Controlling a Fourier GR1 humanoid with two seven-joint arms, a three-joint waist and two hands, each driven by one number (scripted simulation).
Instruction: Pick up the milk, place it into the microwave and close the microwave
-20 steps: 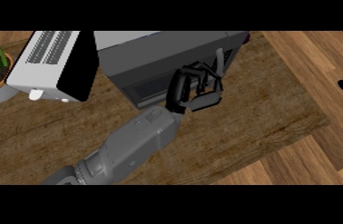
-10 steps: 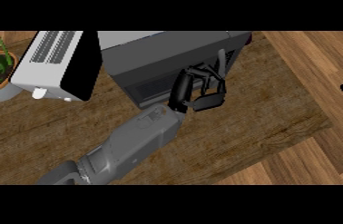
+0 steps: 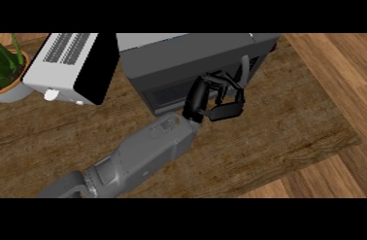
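Left hand (image 3: pixel 215 100), black fingers curled around nothing, touches the boxy dark-grey microwave (image 3: pixel 190 64).

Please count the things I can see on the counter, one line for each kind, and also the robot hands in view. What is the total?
Dark grey microwave: 1
White appliance with vent slots and a black front: 1
Potted plant: 1
Robot hand, at the microwave's front: 1
Milk: 0 visible
Total: 4
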